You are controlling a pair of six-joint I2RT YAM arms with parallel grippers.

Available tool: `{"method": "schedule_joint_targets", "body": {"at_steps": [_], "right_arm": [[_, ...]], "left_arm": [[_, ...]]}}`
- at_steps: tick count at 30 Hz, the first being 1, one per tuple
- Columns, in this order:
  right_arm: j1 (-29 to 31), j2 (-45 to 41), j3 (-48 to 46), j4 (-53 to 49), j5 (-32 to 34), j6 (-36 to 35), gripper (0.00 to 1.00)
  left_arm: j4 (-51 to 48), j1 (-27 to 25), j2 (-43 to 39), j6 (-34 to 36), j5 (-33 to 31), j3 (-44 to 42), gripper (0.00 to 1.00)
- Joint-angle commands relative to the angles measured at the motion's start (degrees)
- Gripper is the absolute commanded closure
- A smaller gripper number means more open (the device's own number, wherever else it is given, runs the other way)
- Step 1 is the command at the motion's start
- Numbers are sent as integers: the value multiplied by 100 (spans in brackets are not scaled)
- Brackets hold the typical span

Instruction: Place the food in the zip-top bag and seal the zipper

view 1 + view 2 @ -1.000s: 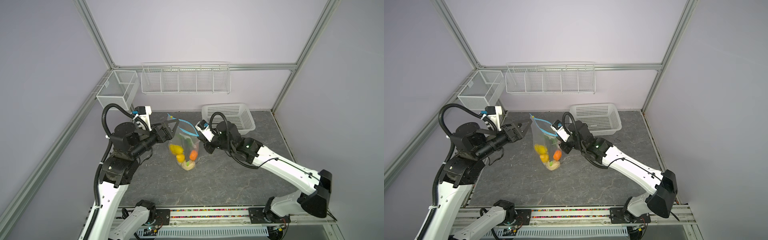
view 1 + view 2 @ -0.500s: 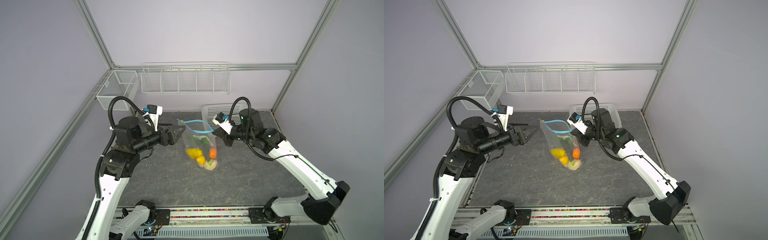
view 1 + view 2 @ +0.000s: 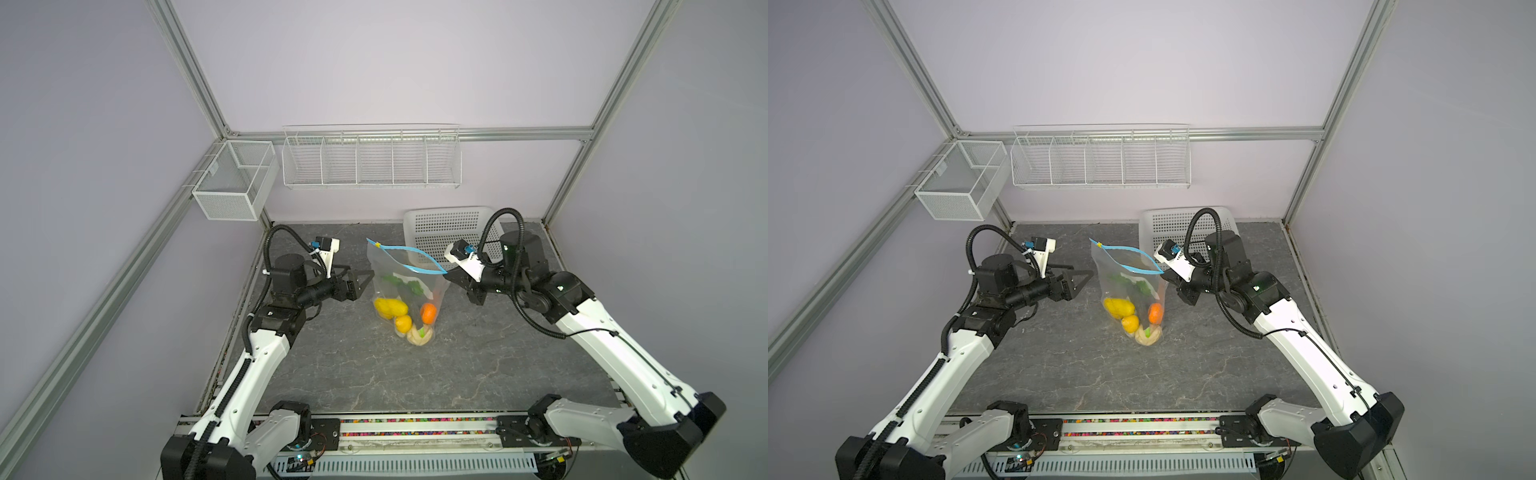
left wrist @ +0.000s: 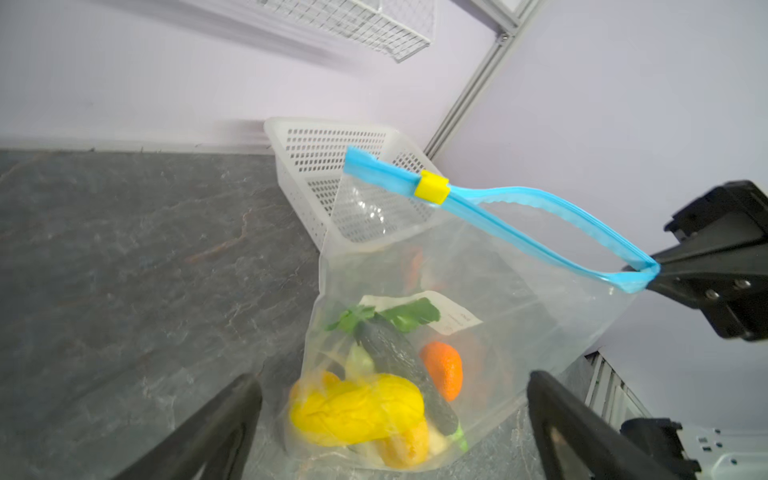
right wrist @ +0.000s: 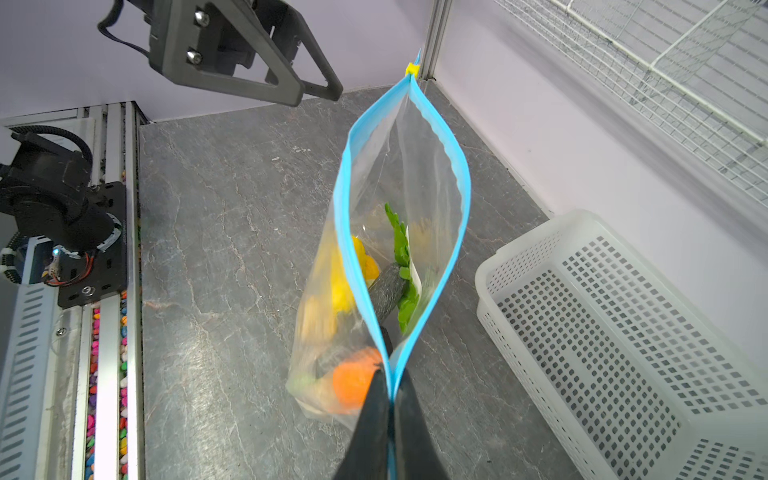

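Right tool [image 5: 390, 392], clamped on the right end of the thin light-blue zipper strip [image 4: 519, 237], holds the large clear crinkly zip-top bag [image 3: 386, 270] upright at mid grey tabletop [image 3: 374, 374] so the toy food [image 4: 357, 409] pools inside, while the left tool [image 3: 359, 269], spread and empty just left of it, is evidently placed to take the small yellow slider tab [image 4: 432, 189].
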Motion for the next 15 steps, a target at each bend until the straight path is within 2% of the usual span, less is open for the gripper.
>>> {"method": "schedule_joint_targets", "body": {"at_steps": [1,5,8,10,13,15], "right_arm": [[-32,13,55,182,-234,-250,94],[-42,3,59,175,-368,-244,94],[-58,1,19,211,-462,-253,94],[-58,54,66,199,-474,-265,93],[-120,159,192,160,-478,-243,94],[-169,170,197,194,-585,-246,94]], "left_arm": [[1343,261,-50,729,1081,-145,0],[891,478,260,1658,1322,300,1],[876,616,914,1779,1561,569,0],[1776,626,1281,1304,2029,501,0],[4241,630,1661,-219,2222,-66,4],[5068,685,1799,-448,2306,-242,7]]}}
